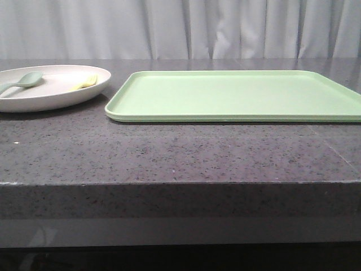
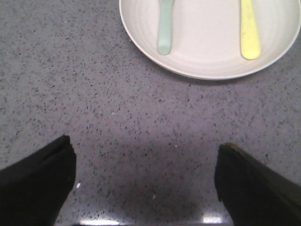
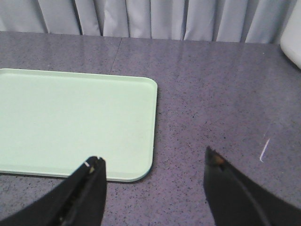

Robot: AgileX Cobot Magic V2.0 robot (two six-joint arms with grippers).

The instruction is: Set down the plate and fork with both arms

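Observation:
The off-white plate [image 1: 51, 93] sits at the far left of the grey table, and it also shows in the left wrist view [image 2: 207, 42]. The yellow fork [image 1: 86, 82] lies inside it, on its right side; the left wrist view shows its handle [image 2: 249, 33]. My left gripper [image 2: 143, 153] is open and empty over bare table, short of the plate's near rim. My right gripper [image 3: 153, 160] is open and empty, above the table by the near right corner of the light green tray [image 3: 70, 122]. Neither arm shows in the front view.
A grey-green spoon [image 1: 25, 81] lies in the plate beside the fork, also in the left wrist view [image 2: 165, 28]. The flat green tray [image 1: 237, 95] fills the table's middle and right. A white object [image 3: 294, 33] stands at the edge of the right wrist view. Grey curtain behind.

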